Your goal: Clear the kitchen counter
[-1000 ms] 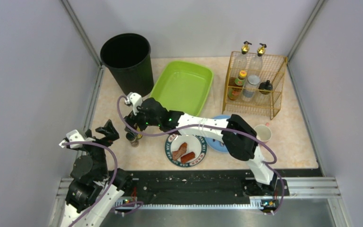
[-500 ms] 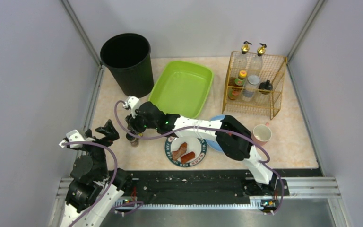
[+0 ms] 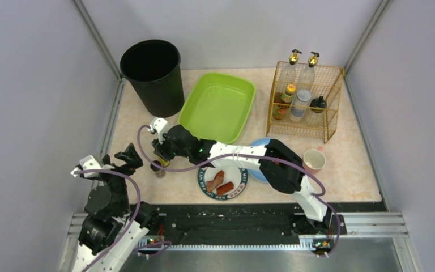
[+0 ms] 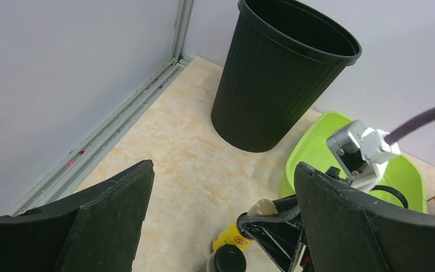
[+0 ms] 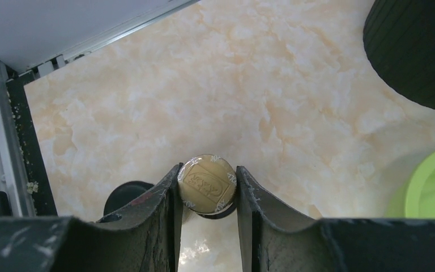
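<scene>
Now the right fingers (image 5: 167,209), wide a second ago, clench the small bottle (image 5: 207,182) standing on the desk (image 5: 204,85) near the black bin (image 5: 413,51), readying a lift, while the left fingers (image 4: 107,221) gape idle.

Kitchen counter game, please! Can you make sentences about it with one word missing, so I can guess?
1. The bin in the far left corner is ____ in colour.
2. The empty tray beside the bin is bright ____.
3. The right gripper pinches the little bottle, while the left gripper stands wide ____.
4. The cup near the wire rack is ____.

Missing words: black; green; open; pink
</scene>
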Action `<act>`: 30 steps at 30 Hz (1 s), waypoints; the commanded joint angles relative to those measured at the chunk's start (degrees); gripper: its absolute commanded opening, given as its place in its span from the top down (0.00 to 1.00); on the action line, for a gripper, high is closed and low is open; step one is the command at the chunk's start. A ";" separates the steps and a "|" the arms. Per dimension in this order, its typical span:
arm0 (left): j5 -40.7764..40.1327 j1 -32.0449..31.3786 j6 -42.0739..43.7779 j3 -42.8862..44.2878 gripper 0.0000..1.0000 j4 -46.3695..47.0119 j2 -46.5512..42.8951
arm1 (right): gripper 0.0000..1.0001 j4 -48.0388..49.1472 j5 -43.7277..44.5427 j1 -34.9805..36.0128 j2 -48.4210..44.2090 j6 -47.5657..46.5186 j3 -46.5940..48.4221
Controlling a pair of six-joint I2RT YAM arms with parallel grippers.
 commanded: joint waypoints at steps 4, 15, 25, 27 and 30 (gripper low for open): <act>0.57 -0.10 0.71 1.42 0.03 0.96 -6.99 | 1.00 9.37 4.91 0.73 -12.81 -2.57 -8.82; 0.66 -0.05 0.77 1.46 0.03 0.89 -6.98 | 1.00 12.81 11.65 0.72 -32.01 -7.29 -23.34; 0.83 -0.08 0.86 1.41 0.03 0.99 -6.98 | 1.00 8.46 23.33 -1.96 -48.13 -12.78 -31.34; 0.92 -0.10 0.85 1.39 0.03 1.01 -7.02 | 1.00 7.53 25.02 -3.62 -51.17 -12.98 -32.83; 1.16 -0.10 0.81 1.38 0.03 1.03 -6.99 | 1.00 5.88 26.46 -7.44 -55.43 -12.75 -35.05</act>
